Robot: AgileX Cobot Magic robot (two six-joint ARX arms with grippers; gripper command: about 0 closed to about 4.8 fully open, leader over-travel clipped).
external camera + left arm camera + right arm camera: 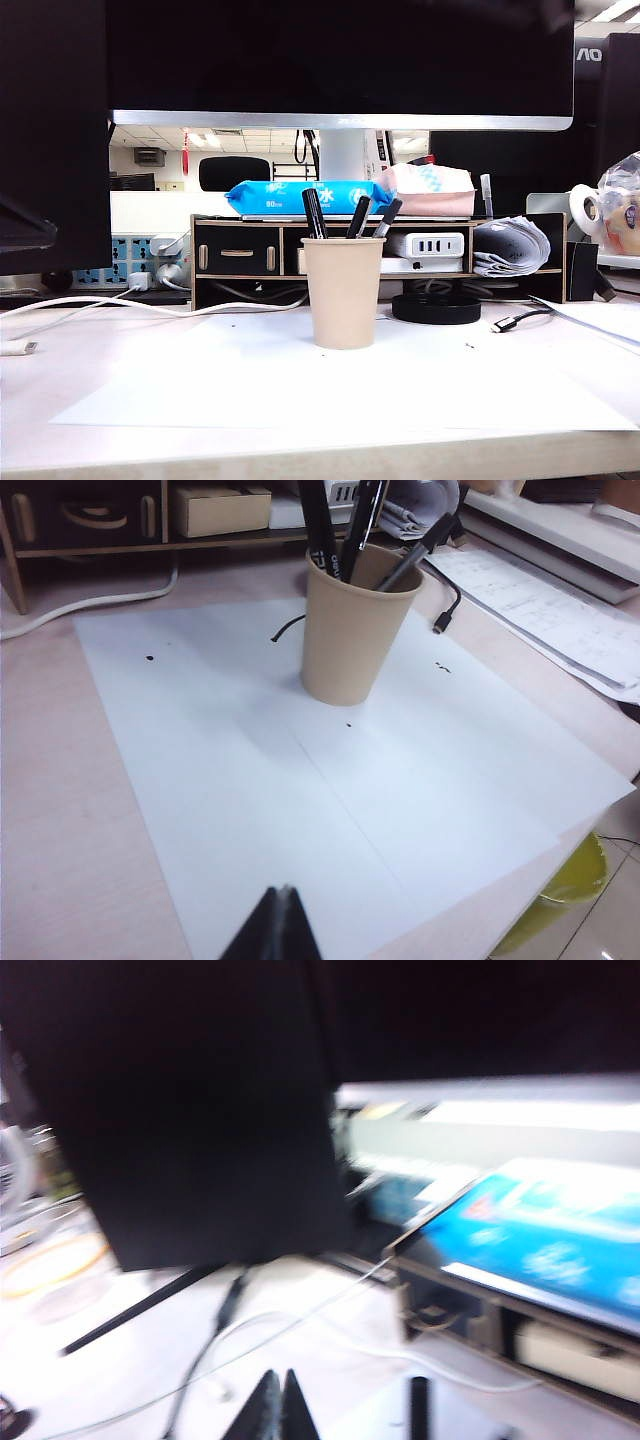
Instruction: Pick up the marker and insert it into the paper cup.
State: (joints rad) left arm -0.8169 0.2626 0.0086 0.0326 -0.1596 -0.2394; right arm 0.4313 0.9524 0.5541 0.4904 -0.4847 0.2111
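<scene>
A white paper sheet [400,390] covers the desk; mid-sheet stands the paper cup [343,292], the marker [314,213] upright inside, leftmost of three pens. Left gripper [277,925] hangs near, right gripper [279,1407] faces the monitor, both with fingers pressed together, empty.

Matt tan paper cup [343,292] on smooth white paper sheet [200,395]; glossy black plastic marker [314,213].
</scene>
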